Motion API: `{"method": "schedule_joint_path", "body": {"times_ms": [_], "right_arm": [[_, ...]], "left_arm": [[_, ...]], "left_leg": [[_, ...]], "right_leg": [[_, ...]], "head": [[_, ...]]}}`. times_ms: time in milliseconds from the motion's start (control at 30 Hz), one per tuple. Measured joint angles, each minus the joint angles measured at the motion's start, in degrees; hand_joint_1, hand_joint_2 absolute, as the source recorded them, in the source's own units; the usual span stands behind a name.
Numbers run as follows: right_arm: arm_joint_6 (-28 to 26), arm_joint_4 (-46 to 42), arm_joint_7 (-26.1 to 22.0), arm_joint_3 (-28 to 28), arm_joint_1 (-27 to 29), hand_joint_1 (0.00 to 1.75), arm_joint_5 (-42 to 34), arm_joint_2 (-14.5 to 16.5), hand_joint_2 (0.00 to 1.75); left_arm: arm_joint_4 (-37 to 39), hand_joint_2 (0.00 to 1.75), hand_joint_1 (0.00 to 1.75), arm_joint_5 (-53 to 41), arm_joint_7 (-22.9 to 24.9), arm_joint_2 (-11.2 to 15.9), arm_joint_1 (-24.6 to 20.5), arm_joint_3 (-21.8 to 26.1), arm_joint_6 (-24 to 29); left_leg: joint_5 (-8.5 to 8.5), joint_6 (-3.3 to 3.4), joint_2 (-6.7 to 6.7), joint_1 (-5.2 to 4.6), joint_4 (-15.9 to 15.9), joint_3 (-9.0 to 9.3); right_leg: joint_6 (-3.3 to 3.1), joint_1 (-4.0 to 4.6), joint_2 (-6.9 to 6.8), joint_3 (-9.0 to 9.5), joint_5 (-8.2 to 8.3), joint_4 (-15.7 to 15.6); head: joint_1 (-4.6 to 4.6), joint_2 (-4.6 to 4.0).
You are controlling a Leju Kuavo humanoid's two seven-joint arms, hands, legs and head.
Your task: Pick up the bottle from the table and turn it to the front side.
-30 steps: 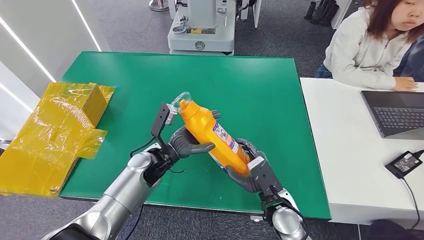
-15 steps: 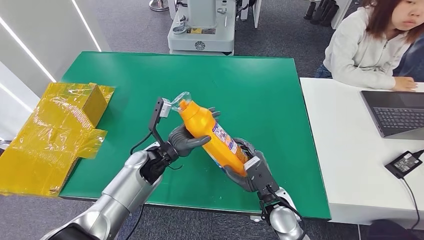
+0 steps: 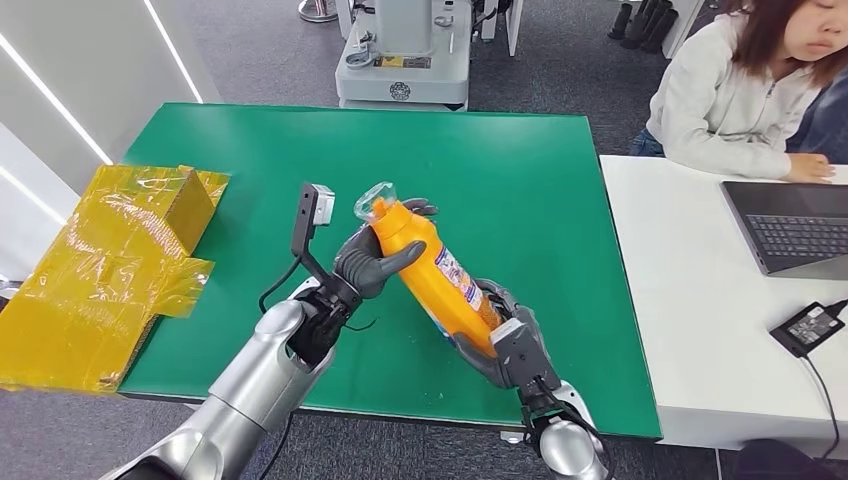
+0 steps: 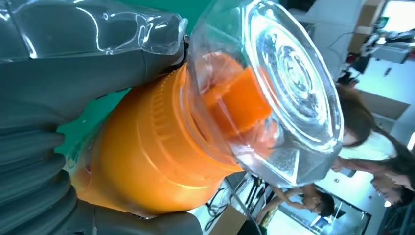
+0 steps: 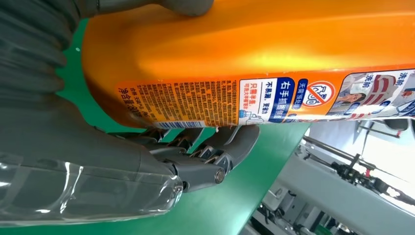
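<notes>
with the orange detergent bottle (image 3: 435,280) gripped above the green worktop (image 3: 520,170) by left robot hand (image 3: 372,265) and right robot hand (image 3: 495,345), the handover to the left hand seems underway, next needing the right hand to let go.

The orange bottle (image 5: 254,44) lies close across the right wrist view, its glossy body lit by a bright streak. A printed label (image 5: 274,100) runs along it, with small dense text on an orange panel, a blue block of white characters, a red prohibition sign and a small picture. The right hand (image 5: 98,147) grips the bottle's wider end: dark fingers (image 5: 215,147) press against the label's edge, and a grey thumb lies on the opposite side. Behind them lies the green table (image 5: 244,196).
</notes>
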Motion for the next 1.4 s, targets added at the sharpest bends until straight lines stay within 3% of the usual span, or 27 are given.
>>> {"method": "schedule_joint_path", "body": {"times_ms": [233,367,600,933,1100,1200,1333,1400], "right_arm": [[0.09,-0.35,0.1,0.04,0.09,1.69,0.0,0.31,1.75],[0.04,-0.32,-0.16,0.11,0.1,0.0,-0.11,0.33,1.75],[-0.57,-0.31,-0.53,0.14,0.14,0.0,-0.29,0.33,1.75],[-0.78,-1.58,-1.26,0.13,1.0,0.0,-0.69,0.33,1.75],[-0.36,-3.92,-2.4,0.13,2.19,0.0,-1.3,0.16,1.75],[0.33,-5.77,-3.48,0.17,2.65,0.0,-2.35,-0.46,1.75],[1.16,-8.73,-3.87,0.93,2.69,0.0,-3.22,-1.5,1.75],[1.36,-9.88,-3.86,1.58,2.62,0.0,-3.23,-1.92,1.75]], "left_arm": [[-2.82,1.75,1.75,-1.13,-1.45,-0.11,1.09,-0.26,2.19],[-3.26,1.75,1.75,-0.26,-1.45,-0.13,1.66,-0.26,1.57],[-3.53,1.75,1.75,-0.5,-1.68,-0.1,2.18,-0.26,0.93],[-3.44,1.75,1.75,-9.32,-7.61,0.67,1.97,-0.25,3.5],[-3.47,1.75,1.75,-27.26,-14.61,2.39,0.82,0.59,11.4],[-3.78,1.75,1.75,-44.06,-17.58,4.06,-0.88,1.07,20.32],[-4.2,1.75,1.75,-71.89,-14.83,6.61,-4.67,1.19,36.87],[-4.12,1.75,1.75,-80.02,-13.34,7.78,-6.58,1.18,41.29]], "left_leg": [[0.0,0.0,0.0,0.0,0.0,0.0],[0.0,0.0,0.0,0.0,0.0,0.0],[0.0,0.0,-0.01,0.0,0.0,-0.01],[0.0,0.0,0.0,0.01,-0.01,-0.01],[0.01,-0.01,0.0,0.01,-0.01,-0.01],[0.02,-0.03,0.0,0.01,-0.01,-0.01],[0.04,-0.03,0.0,0.01,-0.01,-0.01],[0.05,-0.03,-0.01,0.01,-0.01,-0.01]], "right_leg": [[0.0,0.0,0.0,0.0,0.0,0.01],[0.0,0.0,0.0,0.0,0.0,0.01],[0.0,0.0,-0.01,0.0,0.0,0.0],[0.0,0.0,0.0,-0.01,0.0,0.01],[0.0,0.0,0.0,-0.01,0.0,0.02],[0.0,0.01,0.0,-0.01,0.0,0.03],[-0.01,0.01,0.0,-0.01,0.01,0.04],[-0.01,0.01,-0.01,0.0,0.01,0.04]], "head": [[0.0,0.0],[0.0,0.0],[0.0,0.0],[0.0,0.0],[0.0,0.0],[-0.01,0.0],[-0.01,0.0],[-0.01,0.0]]}}
